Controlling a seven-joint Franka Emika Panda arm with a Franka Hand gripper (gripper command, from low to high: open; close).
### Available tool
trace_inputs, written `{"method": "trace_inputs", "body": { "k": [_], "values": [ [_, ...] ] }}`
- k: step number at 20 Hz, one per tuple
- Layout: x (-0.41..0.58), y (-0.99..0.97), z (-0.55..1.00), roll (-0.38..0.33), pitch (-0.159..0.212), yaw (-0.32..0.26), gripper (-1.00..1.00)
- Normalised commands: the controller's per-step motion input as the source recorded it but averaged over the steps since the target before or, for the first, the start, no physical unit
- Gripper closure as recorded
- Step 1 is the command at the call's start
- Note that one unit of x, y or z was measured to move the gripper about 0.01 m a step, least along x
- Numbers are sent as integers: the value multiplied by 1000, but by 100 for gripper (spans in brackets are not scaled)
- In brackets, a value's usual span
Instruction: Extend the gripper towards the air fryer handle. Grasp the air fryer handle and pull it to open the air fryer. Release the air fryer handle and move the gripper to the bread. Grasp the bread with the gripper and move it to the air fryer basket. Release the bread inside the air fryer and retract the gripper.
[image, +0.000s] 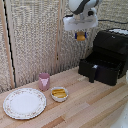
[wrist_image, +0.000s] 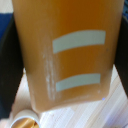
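Note:
My gripper (image: 80, 34) hangs high above the table, shut on the bread (image: 80, 36), a small golden-orange slab. It is to the exterior view's left of the black air fryer (image: 114, 42) and above the level of its top. The air fryer basket (image: 106, 69) is pulled out of the fryer, with the air fryer handle (image: 92, 73) jutting from its front face. In the wrist view the bread (wrist_image: 70, 55) fills nearly the whole picture, with dark fingers (wrist_image: 7, 55) on either side of it.
A pink cup (image: 44, 80), a white bowl (image: 59, 93) of pale yellow sticks and a patterned plate (image: 24, 103) stand on the wooden table on the exterior view's left. The bowl's rim (wrist_image: 22, 120) shows under the bread. A woven screen stands behind.

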Motion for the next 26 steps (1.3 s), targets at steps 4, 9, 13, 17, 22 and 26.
{"method": "trace_inputs", "body": {
  "k": [4, 9, 13, 17, 22, 26],
  "values": [
    [-105, -807, -223, 33, 0, -97, 100],
    [-29, -638, -311, 11, 0, -31, 100],
    [71, -503, -324, 0, 0, 0, 100],
    [-11, -512, -270, 0, 30, 0, 100],
    [38, -530, -279, 0, 73, 0, 100],
    [34, -351, -419, 0, 39, -16, 100]
  ]
}}
